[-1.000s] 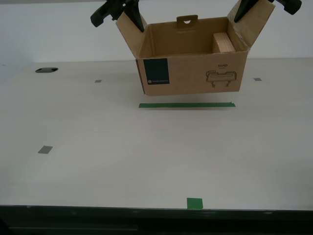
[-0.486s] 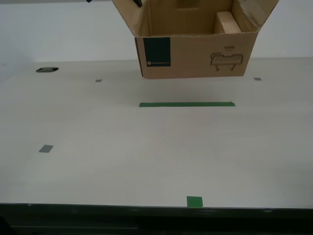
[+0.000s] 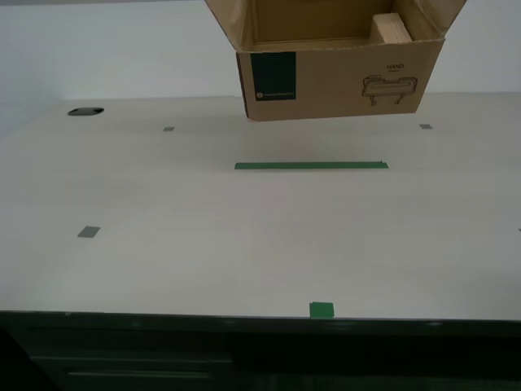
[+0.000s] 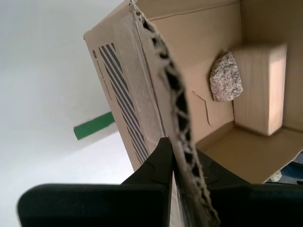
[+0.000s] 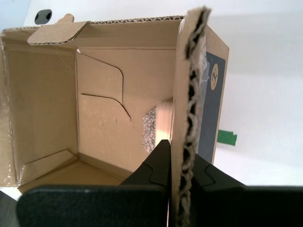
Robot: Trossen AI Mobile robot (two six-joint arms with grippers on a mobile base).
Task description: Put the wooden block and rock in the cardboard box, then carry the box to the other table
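Pinching cardboard box [image 3: 342,81] flaps aloft

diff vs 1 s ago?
The cardboard box has barely moved: it still hangs well above the green tape strip, its flap tops cut off by the exterior view's top edge. The view shifted slightly too. Unchanged: my first gripper and my second gripper stay clamped on the flaps; wooden block and rock inside.

"HAND" on cardboard box [image 3: 342,77]
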